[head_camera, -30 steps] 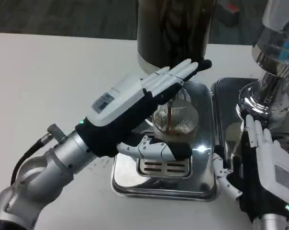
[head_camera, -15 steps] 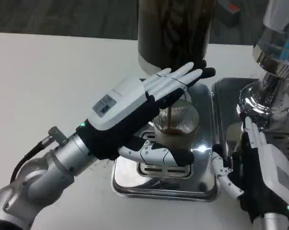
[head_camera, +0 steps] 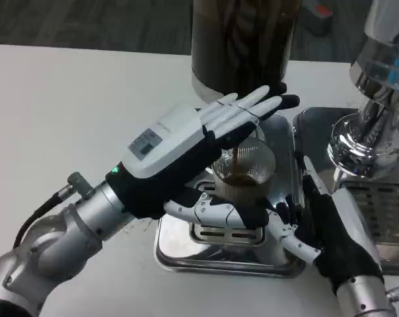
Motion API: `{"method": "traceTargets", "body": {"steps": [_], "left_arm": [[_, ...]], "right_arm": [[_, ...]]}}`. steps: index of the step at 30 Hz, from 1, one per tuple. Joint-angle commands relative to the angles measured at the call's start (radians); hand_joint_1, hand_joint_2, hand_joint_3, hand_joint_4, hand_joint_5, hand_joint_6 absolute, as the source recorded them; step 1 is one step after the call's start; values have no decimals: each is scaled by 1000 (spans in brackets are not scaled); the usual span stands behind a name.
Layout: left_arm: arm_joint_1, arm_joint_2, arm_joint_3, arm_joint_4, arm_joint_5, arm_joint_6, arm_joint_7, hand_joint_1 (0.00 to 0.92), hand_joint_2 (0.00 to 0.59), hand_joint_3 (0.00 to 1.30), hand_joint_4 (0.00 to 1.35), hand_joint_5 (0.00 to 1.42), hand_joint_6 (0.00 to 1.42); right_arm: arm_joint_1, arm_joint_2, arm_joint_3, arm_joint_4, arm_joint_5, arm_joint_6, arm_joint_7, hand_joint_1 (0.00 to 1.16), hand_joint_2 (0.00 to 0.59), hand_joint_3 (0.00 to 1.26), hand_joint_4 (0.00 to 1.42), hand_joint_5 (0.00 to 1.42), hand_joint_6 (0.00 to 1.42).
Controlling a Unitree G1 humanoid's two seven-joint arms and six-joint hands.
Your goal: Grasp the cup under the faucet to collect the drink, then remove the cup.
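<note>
A ribbed clear glass cup [head_camera: 247, 170] stands on the silver drip tray [head_camera: 186, 254] below the dark drink dispenser [head_camera: 242, 46]. A thin brown stream [head_camera: 233, 160] falls into the cup, and brown liquid lies in its bottom. My left hand [head_camera: 186, 155] is at the dispenser's tap, above the cup: its fingers [head_camera: 252, 105] stretch over the cup and its thumb [head_camera: 222, 212] is held out in the air. My right hand [head_camera: 328, 228] hovers just right of the cup at the tray's right edge, fingers apart and holding nothing, thumb [head_camera: 293, 239] pointing toward the cup.
A second drip tray with a slotted grate [head_camera: 378, 211] lies to the right, under a chrome dispenser base [head_camera: 368, 142]. The white table [head_camera: 67, 112] stretches to the left.
My right hand has swung left from the right tray to the cup's right side. My left hand has stayed at the tap above the cup, and the brown stream keeps falling.
</note>
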Motion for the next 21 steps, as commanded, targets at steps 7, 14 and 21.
{"method": "traceTargets", "body": {"steps": [7, 14, 21], "left_arm": [[-1, 0, -40, -2, 33, -15, -22, 0, 124, 76, 0, 118, 71], [3, 2, -39, -9, 28, -4, -20, 0, 123, 76, 0, 118, 69], [10, 4, -37, -16, 25, 4, -20, 0, 123, 76, 0, 118, 71]], "right_arm": [[-31, -14, 1, 8, 18, -19, 47, 520, 253, 0, 0, 0, 0], [-59, -7, 1, 37, 46, -38, 59, 524, 253, 0, 0, 0, 0], [-73, -5, 3, 54, 57, -48, 64, 526, 253, 0, 0, 0, 0]]}}
